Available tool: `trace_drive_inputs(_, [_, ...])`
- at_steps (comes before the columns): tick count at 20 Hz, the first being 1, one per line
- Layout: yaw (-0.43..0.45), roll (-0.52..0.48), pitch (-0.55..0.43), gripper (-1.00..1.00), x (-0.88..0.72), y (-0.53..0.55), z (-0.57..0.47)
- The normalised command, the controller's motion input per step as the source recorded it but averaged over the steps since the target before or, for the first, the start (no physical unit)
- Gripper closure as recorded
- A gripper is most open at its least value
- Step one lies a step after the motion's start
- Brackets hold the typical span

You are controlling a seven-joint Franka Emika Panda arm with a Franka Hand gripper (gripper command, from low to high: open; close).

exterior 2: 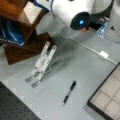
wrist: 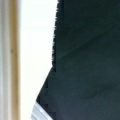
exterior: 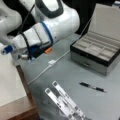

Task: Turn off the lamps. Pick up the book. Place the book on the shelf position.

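Book (exterior: 10, 80), a large white rectangular notebook with a pale cover, lies flat on the dark reddish-brown wooden shelf (exterior: 23, 110) at eight o'clock in a front view. The gripper (exterior: 7, 50) sits at nine o'clock, at the end of the white robot arm (exterior: 52, 22), just above the book's far edge; I cannot tell how its jaws stand. A grey compartment box (exterior: 95, 50) stands open at three o'clock, a black pen (exterior: 92, 87) lies at four, a silver slotted metal rail stand (exterior: 65, 102) at six, and a thin white cable (exterior: 50, 63) crosses the grey table (exterior: 75, 72).

In a front view the shelf (exterior 2: 12, 10) is at ten o'clock, the stand (exterior 2: 41, 63) just beside it, the pen (exterior 2: 69, 93) at six, the box (exterior 2: 107, 100) at four.

In the wrist view the book's white cover (wrist: 37, 50) fills nine o'clock, against a dark area towards three.
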Motion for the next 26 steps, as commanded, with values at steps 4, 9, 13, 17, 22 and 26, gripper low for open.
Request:
trace_drive_inputs(4, [-0.36,0.511,-0.403,-1.0,0.14,0.55,-0.03])
trace_drive_inputs(9, [-0.405,0.464,-0.297,-1.0,0.26,0.61,0.05])
trace_drive_inputs(13, [-0.378,0.361,-0.153,-1.0,0.32,0.58,0.06])
trace_drive_inputs(17, [-0.335,0.413,-0.126,-1.0,0.33,0.45,0.01])
trace_drive_inputs(22, [-0.331,0.638,-0.264,-1.0,0.34,0.34,-0.04])
trace_drive_inputs(26, [-0.278,0.694,-0.321,-1.0,0.23,0.16,-0.05])
